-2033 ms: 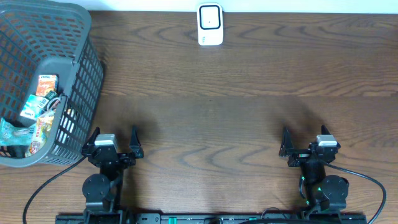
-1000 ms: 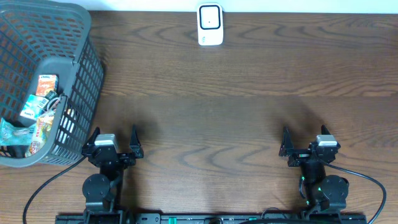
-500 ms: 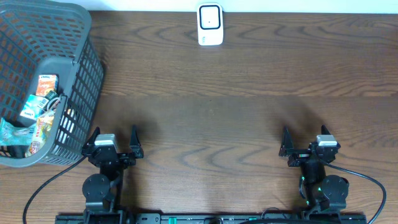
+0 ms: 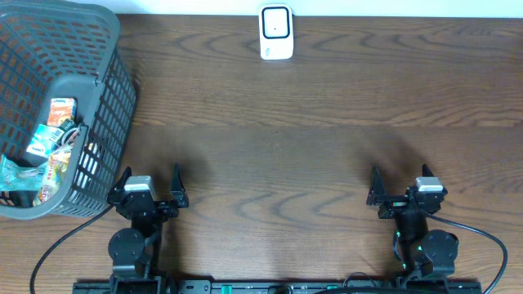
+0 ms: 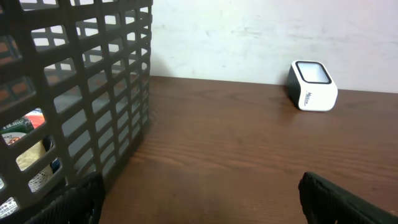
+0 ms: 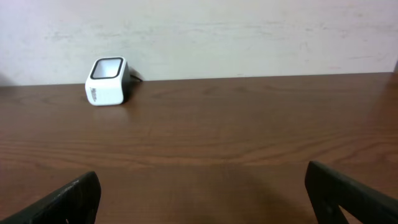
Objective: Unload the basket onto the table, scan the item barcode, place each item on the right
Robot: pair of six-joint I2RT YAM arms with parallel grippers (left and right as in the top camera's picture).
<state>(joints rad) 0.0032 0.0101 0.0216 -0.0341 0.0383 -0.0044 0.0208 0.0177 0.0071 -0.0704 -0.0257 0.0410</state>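
Several colourful packaged items [image 4: 49, 139] lie in the grey mesh basket [image 4: 118, 98] at the left edge; through its mesh they show as packets [image 5: 25, 134] in the left wrist view. The white barcode scanner [image 4: 276, 33] stands at the far middle of the table, also visible as the scanner [image 5: 313, 85] and the scanner [image 6: 107, 81] in the wrist views. My left gripper [image 4: 150, 175] rests near the front edge beside the basket, open and empty, as the left wrist view [image 5: 202, 202] confirms. My right gripper [image 4: 400, 175] sits at the front right, open with nothing between its fingers [image 6: 202, 199].
The dark wooden table [image 4: 286, 139] runs between the grippers and the scanner. A pale wall [image 6: 249, 31] rises directly behind the scanner. The basket wall [image 5: 81, 93] stands close to the left of my left gripper.
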